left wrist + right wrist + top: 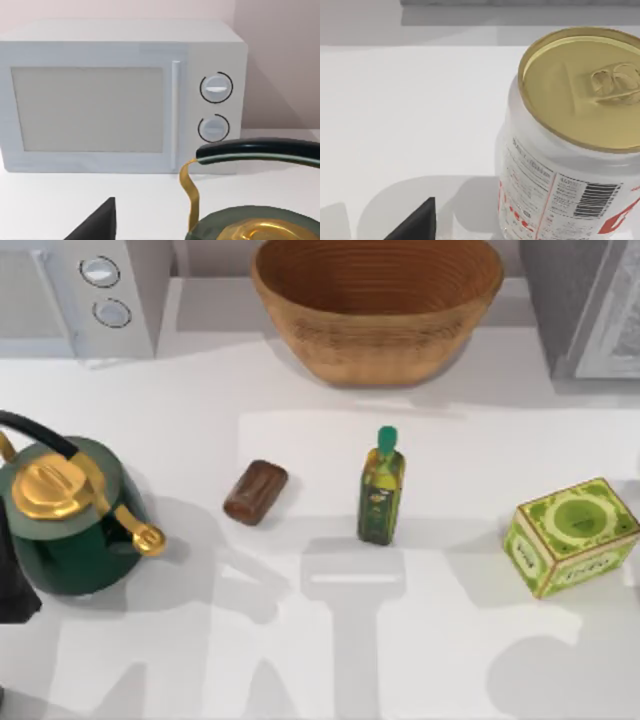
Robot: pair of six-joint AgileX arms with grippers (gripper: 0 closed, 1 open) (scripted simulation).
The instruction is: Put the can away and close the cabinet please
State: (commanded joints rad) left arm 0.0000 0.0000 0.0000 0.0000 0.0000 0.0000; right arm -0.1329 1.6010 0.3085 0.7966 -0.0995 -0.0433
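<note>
The can point(570, 150) is white with red print, a barcode and a gold lid. It stands upright on the white table in the right wrist view, very close. A dark part of my right gripper point(417, 225) shows beside it, with a gap of bare table between them. The cabinet point(585, 300) is a grey box at the table's back right corner, with a pale door panel point(618, 325) on its right side. My left arm point(12, 585) is a dark shape at the table's left edge, beside the green kettle point(70, 515).
A white microwave point(85, 290) with two round knobs stands at the back left, and a woven basket point(375, 305) at the back middle. On the table lie a brown block point(255, 492), an olive oil bottle point(381, 490) and a green box point(572, 535).
</note>
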